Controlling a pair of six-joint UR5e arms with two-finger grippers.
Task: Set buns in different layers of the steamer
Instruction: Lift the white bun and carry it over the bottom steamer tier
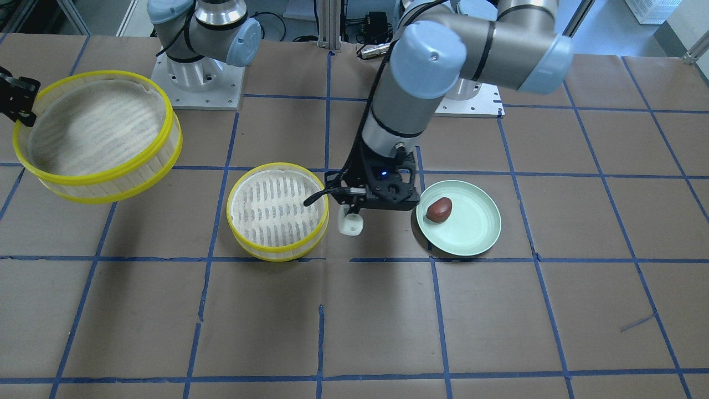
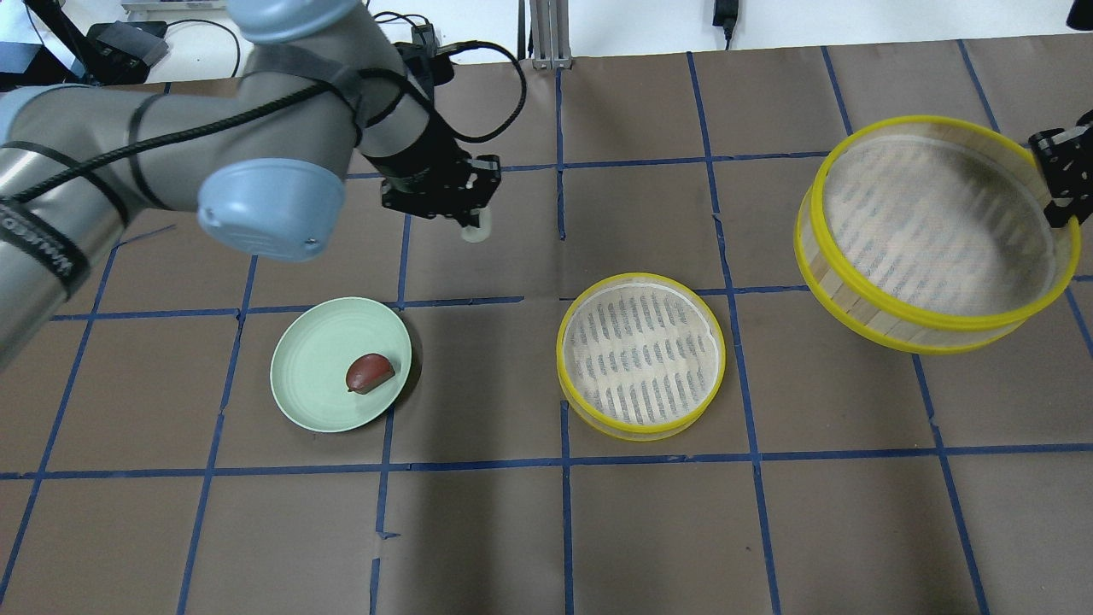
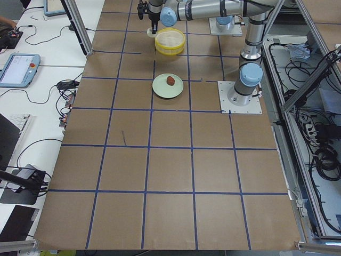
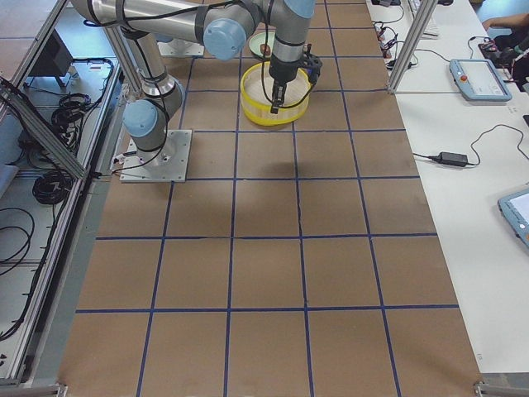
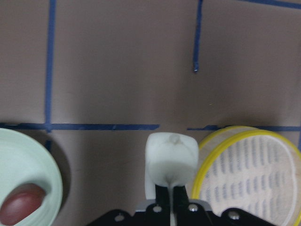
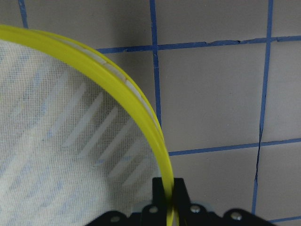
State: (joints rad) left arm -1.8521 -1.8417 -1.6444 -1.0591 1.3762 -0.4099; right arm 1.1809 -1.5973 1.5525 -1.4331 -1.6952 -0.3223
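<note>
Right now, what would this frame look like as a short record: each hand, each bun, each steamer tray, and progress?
left hand: shut on white bun, held in the air between green plate and table tray
right hand: shut on the rim of raised tray, which is tilted and off the table
table tray: flat on the table, empty
brown bun: on green plate
buns in trays: none

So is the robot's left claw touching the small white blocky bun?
Touching. The left wrist view shows the left claw shut on the small white blocky bun, with no gap between them.
</note>
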